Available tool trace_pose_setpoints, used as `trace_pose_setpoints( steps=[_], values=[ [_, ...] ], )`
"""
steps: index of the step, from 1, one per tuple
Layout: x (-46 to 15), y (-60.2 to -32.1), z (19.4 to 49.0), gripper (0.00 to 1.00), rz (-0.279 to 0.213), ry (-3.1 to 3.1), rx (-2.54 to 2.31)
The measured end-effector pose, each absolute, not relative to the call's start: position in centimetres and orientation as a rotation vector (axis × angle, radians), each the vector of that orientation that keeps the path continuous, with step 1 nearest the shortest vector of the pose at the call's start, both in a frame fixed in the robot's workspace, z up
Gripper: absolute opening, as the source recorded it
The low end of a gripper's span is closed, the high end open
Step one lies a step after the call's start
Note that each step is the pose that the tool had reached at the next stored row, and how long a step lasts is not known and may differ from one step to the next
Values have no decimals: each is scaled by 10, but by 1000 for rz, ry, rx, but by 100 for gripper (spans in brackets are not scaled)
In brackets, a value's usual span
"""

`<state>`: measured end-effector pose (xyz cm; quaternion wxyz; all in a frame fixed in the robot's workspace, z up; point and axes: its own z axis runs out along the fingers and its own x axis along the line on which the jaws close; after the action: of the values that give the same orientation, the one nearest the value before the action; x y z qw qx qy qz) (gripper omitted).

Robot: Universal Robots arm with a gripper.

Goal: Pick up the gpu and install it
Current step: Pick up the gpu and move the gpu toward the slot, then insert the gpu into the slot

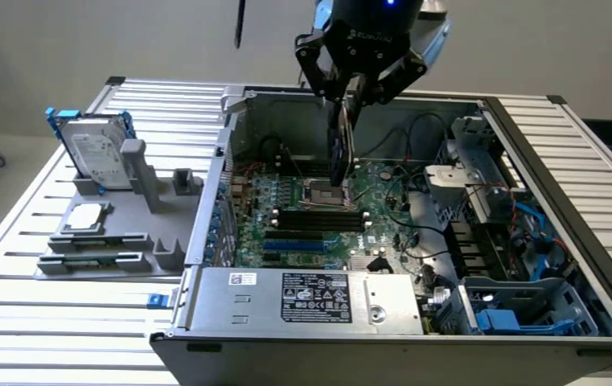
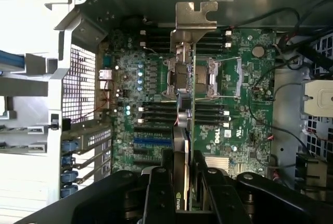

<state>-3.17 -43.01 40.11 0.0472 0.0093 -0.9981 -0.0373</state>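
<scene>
Hanging right above the motherboard (image 1: 284, 201) with the claw (image 1: 347, 95) clenched on the gpu (image 1: 338, 153), so I'd keep the card upright and lined up before lowering

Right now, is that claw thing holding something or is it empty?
Gripper: closed on the gpu, which hangs on edge above the motherboard.

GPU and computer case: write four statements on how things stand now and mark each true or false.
1. The gripper is shut on the gpu. True.
2. The gpu lies flat on the grey stand. False: it hangs on edge over the motherboard, inside the case.
3. The hard drive stands upright outside the case, at the exterior view's left. True.
4. A side panel covers the case. False: it is open, with the motherboard exposed.
</scene>
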Motion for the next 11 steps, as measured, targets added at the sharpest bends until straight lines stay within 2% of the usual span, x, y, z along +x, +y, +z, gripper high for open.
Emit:
trace_pose_setpoints(
  steps=[11],
  values=[
    [-34,-430,398,26,-111,-3063,29]
  ],
)
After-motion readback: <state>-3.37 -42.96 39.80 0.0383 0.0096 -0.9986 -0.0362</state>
